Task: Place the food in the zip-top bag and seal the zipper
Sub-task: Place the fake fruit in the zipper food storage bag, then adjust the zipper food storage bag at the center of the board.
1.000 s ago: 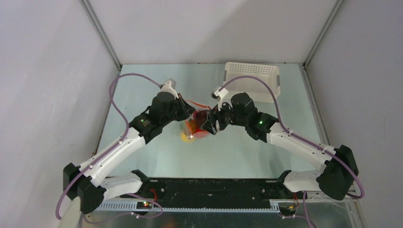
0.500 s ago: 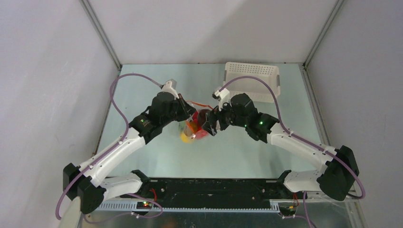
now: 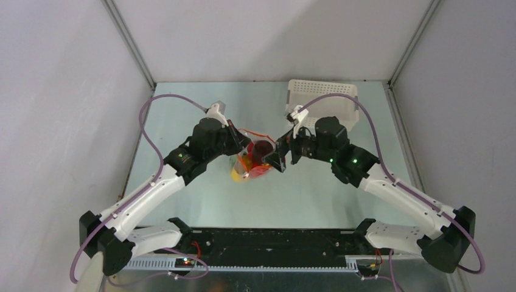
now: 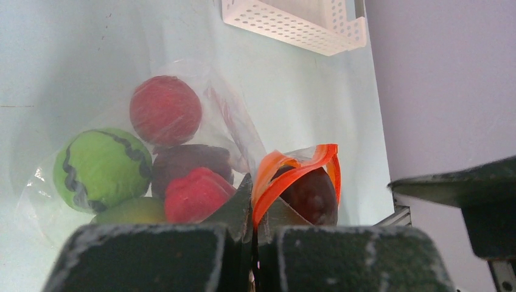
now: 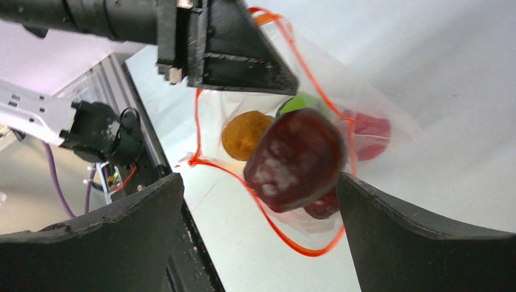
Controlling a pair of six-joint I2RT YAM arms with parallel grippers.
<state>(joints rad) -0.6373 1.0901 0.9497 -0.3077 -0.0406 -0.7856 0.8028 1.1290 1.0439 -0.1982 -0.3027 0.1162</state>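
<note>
The clear zip-top bag (image 3: 248, 165) hangs from my left gripper (image 3: 243, 146), which is shut on its orange-red zipper (image 4: 298, 167) edge. Through the plastic I see a red ball (image 4: 165, 109), a green ball (image 4: 100, 167) and other food. A dark maroon fruit (image 5: 295, 161) sits in the bag's open mouth, ringed by the zipper (image 5: 292, 243). My right gripper (image 5: 258, 182) stands wide open just right of the mouth, its fingers (image 5: 389, 225) apart from the fruit. The left gripper (image 4: 254, 201) pinches the strip between closed jaws.
A white perforated basket (image 3: 322, 100) stands at the back right of the table, also seen as the basket (image 4: 292, 24) in the left wrist view. Grey walls close in on both sides. The black rail (image 3: 268, 240) runs along the near edge.
My right gripper has opened wider and drawn back to the right, away from the bag. The maroon fruit stays in the bag's mouth. The left gripper has held still.
</note>
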